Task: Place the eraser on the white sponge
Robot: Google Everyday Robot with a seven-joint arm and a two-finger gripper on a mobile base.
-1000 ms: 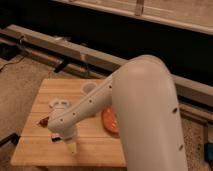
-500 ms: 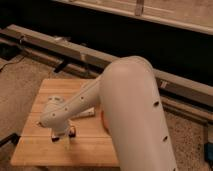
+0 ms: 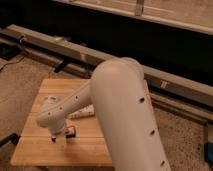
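Small dark flat eraser (image 3: 70, 131), pale strip on top, lying flat near the wooden table's (image 3: 30, 150) front left, partly hidden behind the lowered, spread-fingered gripper (image 3: 58, 135).

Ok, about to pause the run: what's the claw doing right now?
Claw: open, holding nothing, low over the wooden table, the eraser just beside it.

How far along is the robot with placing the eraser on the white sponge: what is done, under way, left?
Done: nothing yet; the eraser lies on the wooden table. In hand: the gripper, open, hangs low over the table's near side, right beside the eraser, not gripping it. Left: grasp, lift and set it on the white sponge, which is just right of the gripper, partly behind the arm.
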